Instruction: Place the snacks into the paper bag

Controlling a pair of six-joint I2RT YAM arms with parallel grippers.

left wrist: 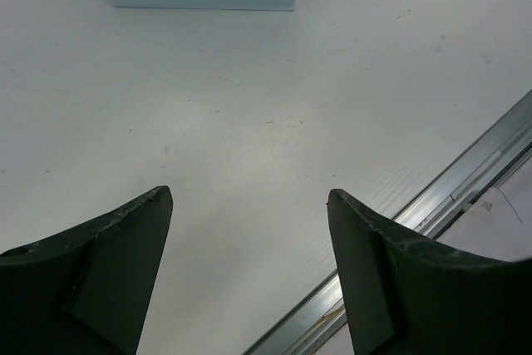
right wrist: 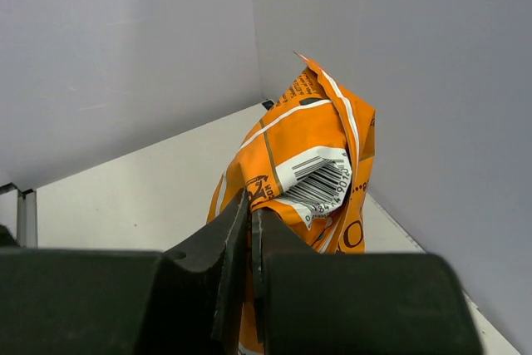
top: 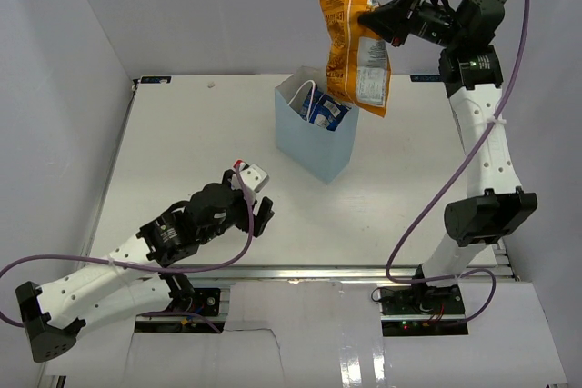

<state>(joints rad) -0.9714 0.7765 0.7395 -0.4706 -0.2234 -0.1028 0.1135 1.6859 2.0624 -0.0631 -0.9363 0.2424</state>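
Hanging from the right gripper (top: pixel 371 21): one large orange chip bag (top: pixel 353 54), pinched near its crumpled upper part, fingers clamped tight on the foil with the barcode panel just past them in the right wrist view. It is lifted clear of the table (top: pixel 191 134). In the top view its lower end overlaps the right rear rim of the paper bag (top: pixel 314 147); whether it has entered the opening cannot be told.

Paper bag: light blue, upright, mid-table, mouth open. Contents: a blue-and-white packet (top: pixel 325 112) beside a white cord handle (top: pixel 304 94).

Left gripper (top: pixel 257 215): fingers spread wide, holding nothing, well above the table near the front metal rail (left wrist: pixel 432 205), facing the paper bag's base, apart from it.
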